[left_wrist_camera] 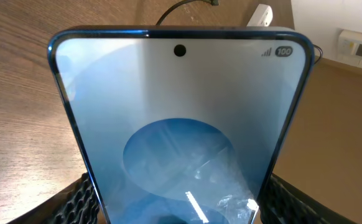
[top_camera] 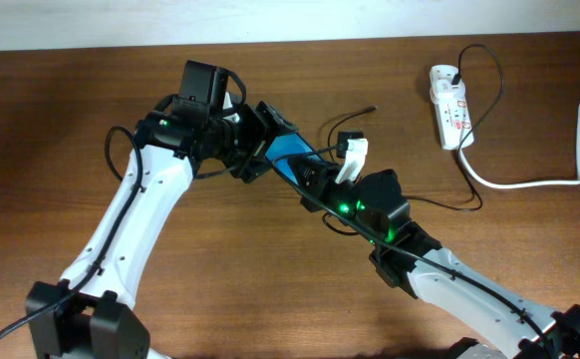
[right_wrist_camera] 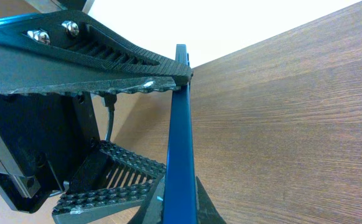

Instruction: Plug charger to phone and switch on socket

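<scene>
The phone [top_camera: 288,152], blue screen up, is lifted off the table between both arms. My left gripper [top_camera: 258,150] is shut on its two long edges; in the left wrist view the screen [left_wrist_camera: 181,124] fills the frame between the black fingers [left_wrist_camera: 75,199]. My right gripper [top_camera: 315,179] is shut on the phone's other end, and in the right wrist view the blue edge [right_wrist_camera: 181,143] runs up from between its jaws. The charger [top_camera: 355,115] lies loose behind the phone, tip free. The socket [top_camera: 449,105] lies at the far right; its switch state is not readable.
A thick white cord [top_camera: 529,182] runs from the socket off the right edge. The thin black cable [top_camera: 464,202] loops across the table beside my right arm. Bare wooden table [top_camera: 51,120] spreads left and front.
</scene>
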### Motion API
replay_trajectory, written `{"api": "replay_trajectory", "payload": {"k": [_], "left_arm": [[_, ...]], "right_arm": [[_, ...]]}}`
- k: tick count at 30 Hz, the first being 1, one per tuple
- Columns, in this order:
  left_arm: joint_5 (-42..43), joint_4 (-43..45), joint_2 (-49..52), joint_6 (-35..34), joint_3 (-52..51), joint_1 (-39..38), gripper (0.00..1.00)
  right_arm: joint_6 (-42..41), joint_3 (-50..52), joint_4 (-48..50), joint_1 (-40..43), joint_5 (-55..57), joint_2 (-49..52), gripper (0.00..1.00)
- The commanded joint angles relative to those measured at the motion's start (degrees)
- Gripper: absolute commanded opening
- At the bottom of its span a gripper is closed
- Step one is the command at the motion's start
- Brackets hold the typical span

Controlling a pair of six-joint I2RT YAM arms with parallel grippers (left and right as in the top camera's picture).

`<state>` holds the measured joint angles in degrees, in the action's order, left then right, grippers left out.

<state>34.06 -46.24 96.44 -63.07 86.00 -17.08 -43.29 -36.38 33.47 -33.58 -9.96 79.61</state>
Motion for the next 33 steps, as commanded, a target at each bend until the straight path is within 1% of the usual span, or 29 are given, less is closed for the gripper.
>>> {"api": "replay_trajectory", "payload": {"k": [1, 3, 5, 9, 10, 12, 14, 16, 21, 24, 26, 28, 30, 33], "left_arm": [[1.6, 0.3, 0.2, -0.7, 1.4, -0.4, 0.53], [1.6, 0.3, 0.2, -0.7, 1.4, -0.4, 0.55], [1.6, 0.3, 0.2, -0.7, 1.4, -0.4, 0.58], [1.6, 0.3, 0.2, -0.7, 1.4, -0.4, 0.6], [1.6, 0.3, 0.2, -0.7, 1.4, -0.4, 0.64], [1.6, 0.3, 0.2, -0.7, 1.4, -0.4, 0.79], [1.6, 0.3, 0.2, -0.7, 1.4, -0.4, 1.0], [1.8, 0.3, 0.2, -0.7, 1.4, -0.4, 0.99], [1.8, 0.3, 0.2, -0.7, 1.4, -0.4, 0.99], [2.7, 0.3, 0.2, -0.1, 1.4, -0.4, 0.99], [2.7, 0.3, 0.2, 2.3, 1.4, -0.4, 0.99], [2.6, 0.1, 0.0, 6.6, 1.4, -0.3, 0.99], [2.5, -0.5, -0.3, 8.0, 1.4, -0.3, 0.99], [0.0, -1.4, -1.0, 11.2, 1.4, -0.3, 0.99]], "right_arm": [[1.8, -0.3, 1.5, -1.4, -6.4, -0.1, 0.04], [1.7, -0.3, 1.6, -1.4, -6.9, -0.1, 0.04], [-0.2, -0.3, 2.6, -1.4, -7.4, -0.1, 0.04], [-3.7, -0.3, 6.6, -1.4, -7.4, -0.1, 0.04], [-4.2, -0.3, 7.5, -1.4, -7.4, -0.1, 0.04], [-4.2, -0.3, 7.5, -1.4, -7.5, -0.1, 0.04], [-4.4, -0.3, 7.5, -1.4, -7.6, -0.1, 0.04], [-7.5, -0.3, 7.5, -1.3, -7.6, -0.1, 0.04], [-10.3, -0.3, 7.5, -1.3, -7.6, -0.2, 0.04], [-13.8, -0.3, 7.5, -0.8, -7.4, -0.2, 0.04], [-16.3, -0.3, 6.5, 0.3, -7.4, -0.2, 0.04], [-19.0, -0.3, 3.8, 2.2, -7.4, -0.2, 0.04], [-20.8, -0.3, 1.0, 3.7, -7.6, -0.2, 0.04], [-22.1, -0.3, -1.4, 5.4, -8.7, -0.2, 0.04]]}}
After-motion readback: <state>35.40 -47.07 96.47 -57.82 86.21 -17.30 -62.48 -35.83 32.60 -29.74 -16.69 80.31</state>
